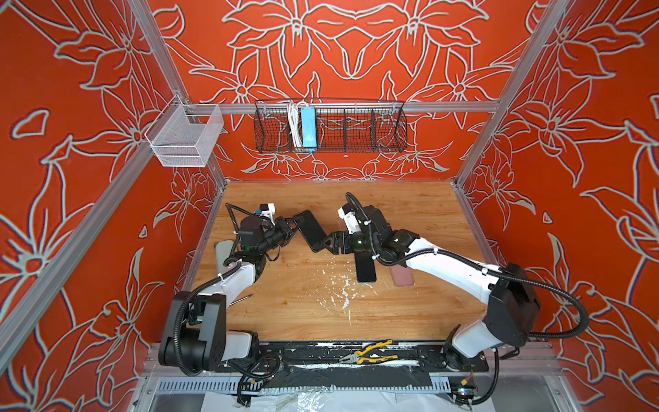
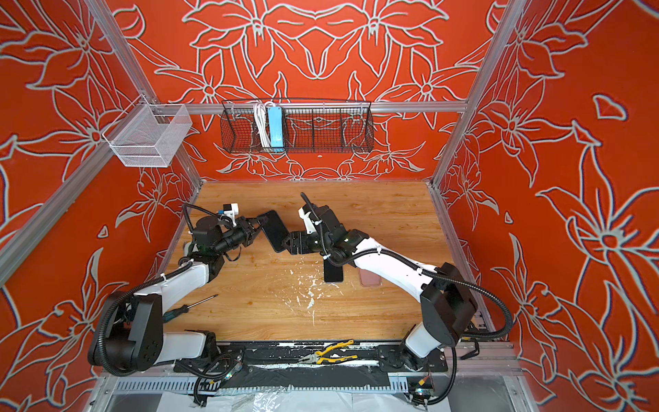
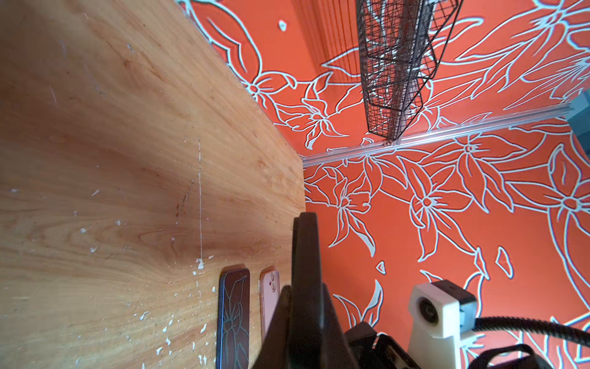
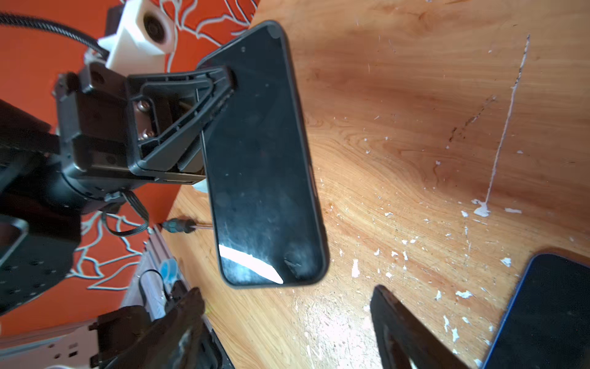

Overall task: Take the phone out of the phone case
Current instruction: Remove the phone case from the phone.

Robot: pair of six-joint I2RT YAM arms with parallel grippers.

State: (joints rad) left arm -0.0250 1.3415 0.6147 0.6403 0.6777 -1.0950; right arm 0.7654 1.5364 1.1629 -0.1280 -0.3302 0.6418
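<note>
The left gripper point(image 1: 290, 225) is clamping its fingers point(image 4: 204, 96) on a black phone point(image 1: 312, 228), gripping it by one long edge near the far end and holding it up off the tabletop point(image 1: 303, 303), tilted, with its glossy screen showing in the right wrist view point(image 4: 265, 159). A matte dark rim is running round that screen. The right gripper point(image 1: 330, 245) is sitting at the phone's near end with its fingers point(image 4: 399, 326) spread wide apart, and bare wood is showing between them, so they are grasping nothing. The pink phone case point(image 1: 403, 279) is lying flat on the tabletop on the right side, partly under the right arm in both top views point(image 2: 370, 278). In the left wrist view it point(image 3: 269, 297) is showing its back with the camera corner, and I cannot tell whether anything is sitting inside it. Just beside it a dark phone with a blue edge point(image 1: 366, 271) is lying flat, screen up. Over by the left arm a screwdriver point(image 2: 192, 306) is resting on the wood, and a pale grey slab point(image 1: 221, 253) is sitting at the left edge. Yellow-handled pliers point(image 1: 371, 352) are lying on the black rail in front. White flecks are dotting the middle of the tabletop.
</note>
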